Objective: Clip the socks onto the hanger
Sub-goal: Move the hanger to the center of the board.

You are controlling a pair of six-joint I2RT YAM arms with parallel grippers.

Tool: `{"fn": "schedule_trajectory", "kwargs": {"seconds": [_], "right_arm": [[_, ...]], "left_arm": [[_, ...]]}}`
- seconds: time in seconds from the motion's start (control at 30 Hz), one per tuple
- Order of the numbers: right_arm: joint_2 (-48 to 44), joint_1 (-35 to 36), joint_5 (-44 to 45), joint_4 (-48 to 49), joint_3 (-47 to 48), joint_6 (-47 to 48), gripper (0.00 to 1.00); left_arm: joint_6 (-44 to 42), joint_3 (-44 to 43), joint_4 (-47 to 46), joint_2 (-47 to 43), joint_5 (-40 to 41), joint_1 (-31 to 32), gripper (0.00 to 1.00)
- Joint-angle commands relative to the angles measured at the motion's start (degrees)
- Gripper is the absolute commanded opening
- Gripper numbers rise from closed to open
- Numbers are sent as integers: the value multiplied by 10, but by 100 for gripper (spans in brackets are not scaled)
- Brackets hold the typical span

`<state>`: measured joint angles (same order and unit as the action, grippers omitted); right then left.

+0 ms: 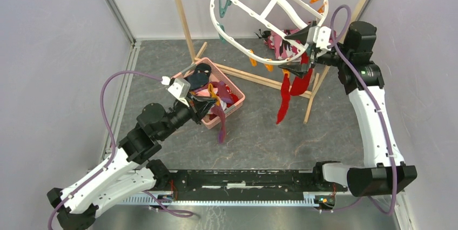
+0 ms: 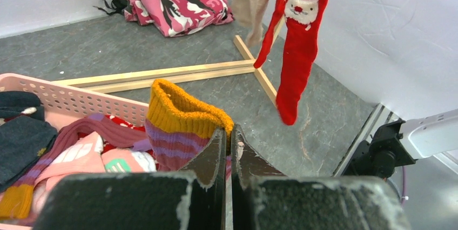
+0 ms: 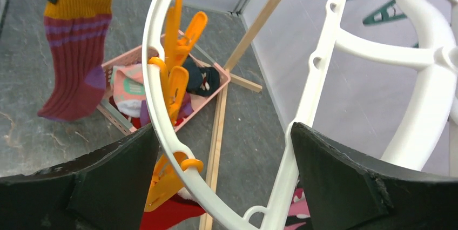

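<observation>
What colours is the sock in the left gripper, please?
Sock: maroon, purple stripes, mustard cuff; right wrist view.

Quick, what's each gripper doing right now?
Left gripper: closed on the striped sock, at its orange cuff.
Right gripper: open, jaws straddling the hanger.

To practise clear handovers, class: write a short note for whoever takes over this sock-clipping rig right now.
Left gripper: shut on the cuff of a striped sock, held up by the pink basket.
Right gripper: open, jaws either side of the hanger rim, next to orange pegs.
Done: red socks hang clipped from the hanger.
Left: clip the striped sock, then the other socks in the basket.
</observation>
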<state>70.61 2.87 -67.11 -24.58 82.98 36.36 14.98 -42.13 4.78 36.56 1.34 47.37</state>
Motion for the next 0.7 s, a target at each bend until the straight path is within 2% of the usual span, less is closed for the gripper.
{"fn": "schedule_trajectory", "kwargs": {"seconds": [0.0,0.3,0.53,0.67], "right_arm": [[-2,-2,-42,68,48,-70,98],[-70,-25,-71,-1,19,-21,98],[-126,-78,-55,-39,-51,11,98],[-157,-120,-41,-47,-55,12,98]], "left_arm": [[31,-1,-46,4,-11,1,2],[47,-14,-116,62,-71,1,2],[42,-25,-134,100,-98,1,2],[42,-15,-143,101,-98,0,2]]}}
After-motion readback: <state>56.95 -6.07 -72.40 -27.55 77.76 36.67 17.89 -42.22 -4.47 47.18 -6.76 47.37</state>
